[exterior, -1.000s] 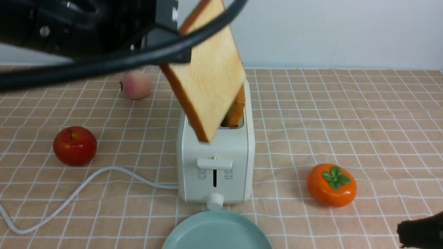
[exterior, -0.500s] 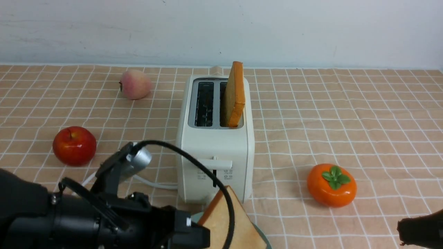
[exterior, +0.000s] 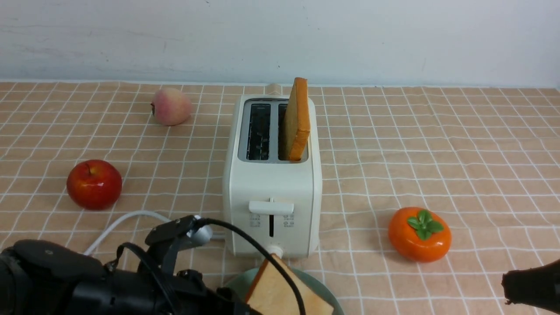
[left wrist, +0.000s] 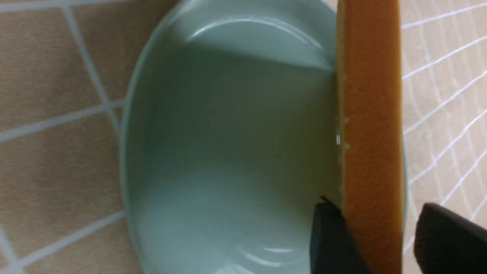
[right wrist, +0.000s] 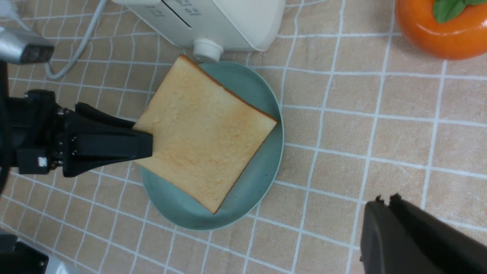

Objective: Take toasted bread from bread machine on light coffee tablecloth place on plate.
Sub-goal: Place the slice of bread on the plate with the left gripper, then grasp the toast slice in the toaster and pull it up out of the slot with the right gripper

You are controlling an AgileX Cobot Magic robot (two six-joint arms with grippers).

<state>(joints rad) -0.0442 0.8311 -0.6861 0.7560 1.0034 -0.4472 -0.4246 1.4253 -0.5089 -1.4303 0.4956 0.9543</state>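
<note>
Lowered since half a second before: left gripper [right wrist: 147, 146] held slice [right wrist: 205, 133] by its edge, tilted low over plate [right wrist: 262, 167], contact unclear. Placing step. Next called for release, then second slice [exterior: 297, 118] standing in toaster [exterior: 271, 192].

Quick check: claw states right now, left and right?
Left claw: straddles the toasted bread over the plate; gap at one finger, so grip cannot be told.
Right claw: closed, empty.
</note>
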